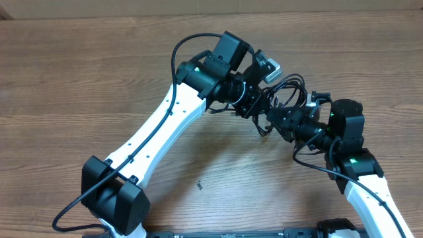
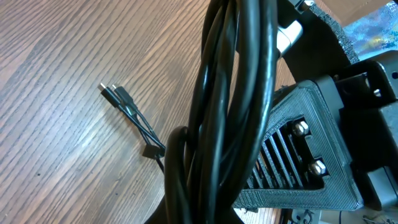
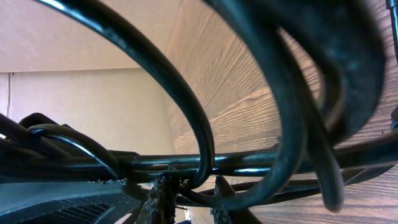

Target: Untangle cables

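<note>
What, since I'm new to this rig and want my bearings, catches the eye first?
A knot of black cables right of centre over the wood table, with the left gripper and right gripper meeting at it. Close up from the left wrist, the bundle fills the frame; two plug ends lie on the wood behind.

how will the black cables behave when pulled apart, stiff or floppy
Probably floppy: the cables curve in loose loops, and a plug end lies slack on the table. Likely light for their size, being thin cords. The loops cross each other, so they may snag rather than slide free.
</note>
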You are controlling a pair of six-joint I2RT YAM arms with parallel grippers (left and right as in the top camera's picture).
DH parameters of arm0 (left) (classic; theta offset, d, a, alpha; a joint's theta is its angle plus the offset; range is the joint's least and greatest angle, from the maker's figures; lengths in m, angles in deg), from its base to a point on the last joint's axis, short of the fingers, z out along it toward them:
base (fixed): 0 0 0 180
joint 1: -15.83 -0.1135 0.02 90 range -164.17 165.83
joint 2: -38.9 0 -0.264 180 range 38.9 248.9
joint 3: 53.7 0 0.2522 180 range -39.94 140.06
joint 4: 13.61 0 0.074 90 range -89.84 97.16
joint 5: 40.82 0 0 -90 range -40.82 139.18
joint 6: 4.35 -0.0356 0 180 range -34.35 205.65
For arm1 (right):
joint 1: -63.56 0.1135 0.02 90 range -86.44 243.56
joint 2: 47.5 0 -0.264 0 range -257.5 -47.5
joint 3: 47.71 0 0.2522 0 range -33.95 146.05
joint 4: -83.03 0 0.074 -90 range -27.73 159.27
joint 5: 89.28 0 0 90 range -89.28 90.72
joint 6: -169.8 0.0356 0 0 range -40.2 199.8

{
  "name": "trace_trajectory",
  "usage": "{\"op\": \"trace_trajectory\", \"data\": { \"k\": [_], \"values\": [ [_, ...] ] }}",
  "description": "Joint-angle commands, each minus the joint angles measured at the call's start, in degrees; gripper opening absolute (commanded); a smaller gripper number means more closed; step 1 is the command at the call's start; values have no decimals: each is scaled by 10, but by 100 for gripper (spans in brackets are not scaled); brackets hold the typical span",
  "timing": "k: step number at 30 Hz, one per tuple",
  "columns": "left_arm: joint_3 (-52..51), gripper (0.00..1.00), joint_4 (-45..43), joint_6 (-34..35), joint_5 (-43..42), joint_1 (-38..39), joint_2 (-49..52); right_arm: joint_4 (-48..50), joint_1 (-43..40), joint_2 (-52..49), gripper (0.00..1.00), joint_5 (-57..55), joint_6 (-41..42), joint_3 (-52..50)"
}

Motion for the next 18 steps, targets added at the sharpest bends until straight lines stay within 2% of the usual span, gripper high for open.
{"op": "trace_trajectory", "data": {
  "k": [1, 3, 8, 11, 12, 15, 18],
  "values": [
    [9, 4, 11, -19, -57, 6, -15, 2, -2, 0, 16, -42, -2, 11],
    [9, 4, 15, -27, -56, 5, -15, 1, -2, 0, 5, -46, -2, 11],
    [9, 4, 19, -38, -53, 5, -15, 0, -2, 0, 4, -61, -3, 11],
    [9, 4, 18, -37, 4, 5, -15, -10, -2, 0, 4, -60, -3, 11],
    [9, 4, 19, -37, 33, 5, -15, -10, -2, 0, 4, -60, -3, 11],
    [9, 4, 31, -30, 193, 4, -15, -10, -2, 0, 4, -58, -4, 11],
    [9, 4, 52, 41, 395, 4, -15, -12, -2, 0, 4, -59, -4, 11]
  ]
}}
